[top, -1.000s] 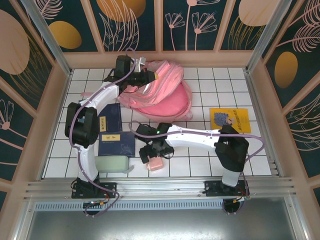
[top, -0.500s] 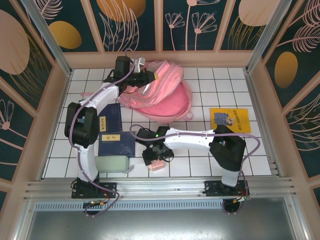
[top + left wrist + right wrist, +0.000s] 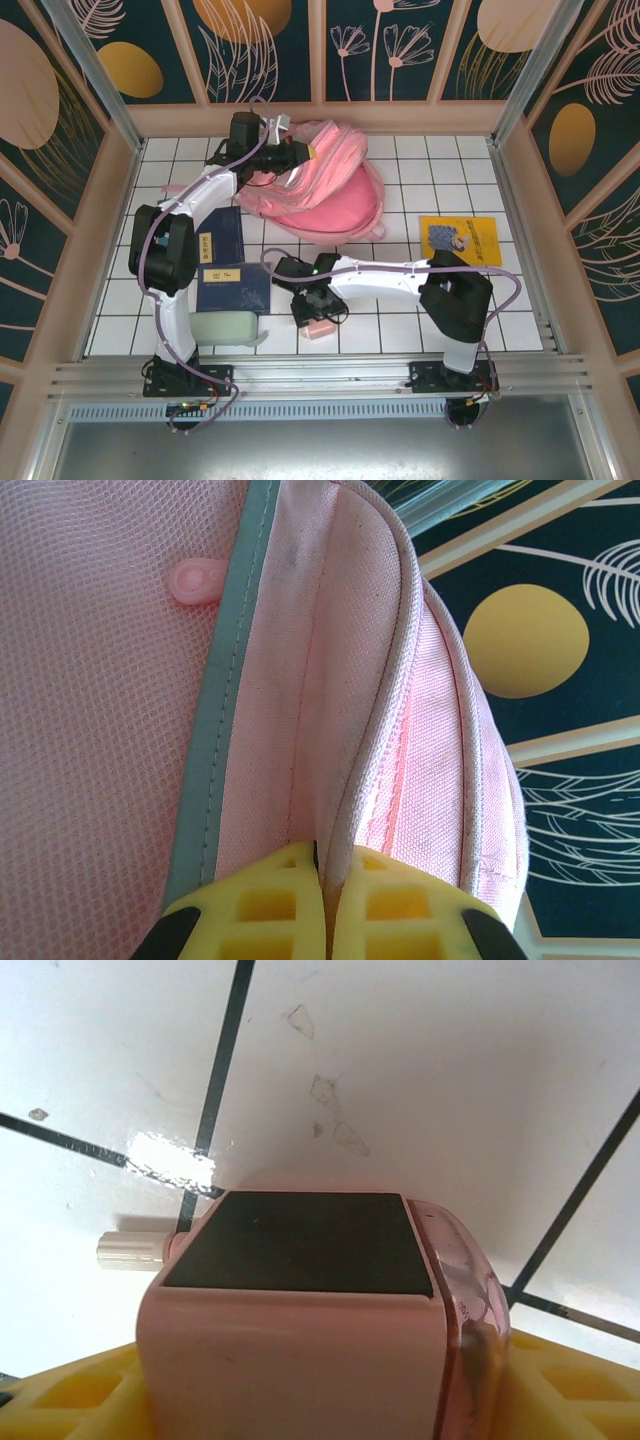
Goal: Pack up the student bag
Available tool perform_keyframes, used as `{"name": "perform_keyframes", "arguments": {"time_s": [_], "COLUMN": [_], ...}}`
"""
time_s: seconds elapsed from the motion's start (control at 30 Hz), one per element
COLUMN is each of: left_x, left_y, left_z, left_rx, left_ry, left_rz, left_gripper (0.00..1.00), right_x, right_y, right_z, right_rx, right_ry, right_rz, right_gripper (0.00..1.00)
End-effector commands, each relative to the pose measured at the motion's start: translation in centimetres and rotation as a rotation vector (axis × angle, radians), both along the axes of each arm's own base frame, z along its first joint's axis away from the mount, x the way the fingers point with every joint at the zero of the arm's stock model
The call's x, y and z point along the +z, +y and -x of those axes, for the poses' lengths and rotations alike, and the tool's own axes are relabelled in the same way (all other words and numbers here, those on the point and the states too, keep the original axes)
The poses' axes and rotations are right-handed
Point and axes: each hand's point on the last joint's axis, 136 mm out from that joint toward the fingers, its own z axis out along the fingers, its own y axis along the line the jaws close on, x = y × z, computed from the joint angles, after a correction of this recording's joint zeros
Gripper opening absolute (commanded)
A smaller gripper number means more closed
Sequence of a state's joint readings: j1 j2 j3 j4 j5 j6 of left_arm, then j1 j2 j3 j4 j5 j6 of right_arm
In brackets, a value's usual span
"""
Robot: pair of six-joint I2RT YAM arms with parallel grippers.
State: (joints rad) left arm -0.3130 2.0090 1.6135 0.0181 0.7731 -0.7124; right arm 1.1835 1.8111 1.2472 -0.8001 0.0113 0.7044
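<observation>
Where the left gripper (image 3: 325,865) enters at the bottom edge of its wrist view, its yellow fingers (image 3: 270,900) are pinched together on an edge seam of the student bag (image 3: 335,200). The bag lies upper centre on the white tiled table (image 3: 400,330). The right gripper (image 3: 320,1400) straddles the small pink box (image 3: 300,1245) at lower centre; whether it clamps the box cannot be told.

student bag (image 3: 330,680): we get most of it; rest hidden by left arm
left gripper (image 3: 322,880): pads (image 3: 265,905) cut at bottom edge
pink box (image 3: 300,1290): base cut off; overhead, mostly under right gripper (image 3: 318,306)
right pads (image 3: 570,1390): corners only; we can't tell if they touch box
blue book (image 3: 232,285) label: too small to read
</observation>
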Motion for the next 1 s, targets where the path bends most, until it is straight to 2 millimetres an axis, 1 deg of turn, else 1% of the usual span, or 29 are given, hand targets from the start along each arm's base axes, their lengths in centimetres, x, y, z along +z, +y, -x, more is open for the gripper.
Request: {"name": "perform_keyframes", "arguments": {"time_s": [0.0,0.13,0.2,0.33,0.43,0.47,0.6,0.7,0.83,0.97], "left_x": [2.8,2.8,3.0,3.4,4.0,4.3,6.5,8.0,9.4,10.6], "left_y": [1.4,1.5,1.4,1.2,0.8,0.6,0.5,0.7,0.7,0.7], "left_z": [-0.6,-0.6,-0.5,-0.6,-0.6,-0.7,-0.8,-0.9,-1.0,-1.1], "left_rx": [0.036,0.036,0.03,0.021,-0.004,-0.007,-0.013,-0.006,-0.001,0.006], "left_ry": [-0.069,-0.07,-0.072,-0.073,-0.067,-0.064,-0.087,-0.099,-0.106,-0.114], "left_rz": [0.03,0.03,0.033,0.048,0.078,0.084,0.084,0.07,0.074,0.085], "left_gripper": [0.0,0.0,0.0,0.0,0.0,0.0,0.0,0.0,0.0,0.0], "right_x": [1.7,3.2,4.4,6.7,8.9,9.6,12.5,14.3,16.1,18.5], "right_y": [-0.2,0.1,0.2,-0.5,-1.0,-1.4,-3.0,-4.2,-5.3,-6.4], "right_z": [-1.0,-1.6,-2.1,-3.8,-5.5,-6.4,-9.7,-12.1,-14.5,-16.5], "right_rx": [-0.029,-0.038,-0.048,-0.087,-0.123,-0.145,-0.228,-0.279,-0.321,-0.365], "right_ry": [-0.044,-0.068,-0.084,-0.137,-0.195,-0.211,-0.274,-0.326,-0.374,-0.44], "right_rz": [-0.033,-0.077,-0.106,-0.155,-0.227,-0.253,-0.361,-0.414,-0.458,-0.502], "right_gripper": [0.65,0.63,0.63,0.61,0.59,0.59,0.56,0.55,0.55,0.55]}}
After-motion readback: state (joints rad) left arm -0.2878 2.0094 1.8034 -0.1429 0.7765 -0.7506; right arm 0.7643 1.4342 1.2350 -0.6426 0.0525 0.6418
